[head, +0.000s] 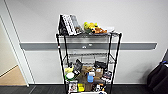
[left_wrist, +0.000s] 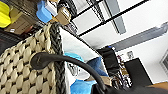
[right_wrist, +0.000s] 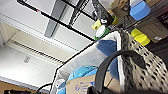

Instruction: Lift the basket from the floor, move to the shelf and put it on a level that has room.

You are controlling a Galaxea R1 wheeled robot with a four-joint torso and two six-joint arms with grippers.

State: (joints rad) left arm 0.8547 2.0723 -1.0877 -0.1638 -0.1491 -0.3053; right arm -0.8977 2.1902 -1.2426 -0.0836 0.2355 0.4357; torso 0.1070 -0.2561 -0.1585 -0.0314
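The shelf [head: 88, 62], a tall black wire rack, stands straight ahead against the white wall. Its top tier holds books and plush toys. The level [head: 87, 57] second from the top is bare wire grid, and the tiers below it are crowded. The basket's pale rim [head: 87, 93] just shows at the head view's lower edge, in front of the rack. The woven beige basket [left_wrist: 22, 72] hangs between both arms with blue cloth inside. My left gripper [left_wrist: 100, 89] is closed on one dark handle. The basket [right_wrist: 147, 65] also carries a brown packet, and my right gripper [right_wrist: 96, 90] holds the other handle.
A grey rail [head: 37, 46] runs along the wall behind the rack. A doorway [head: 10, 72] with tan wooden flooring opens at the left. A dark bag or chair [head: 158, 77] sits at the right. The floor [head: 42, 89] is dark carpet on both sides of the rack.
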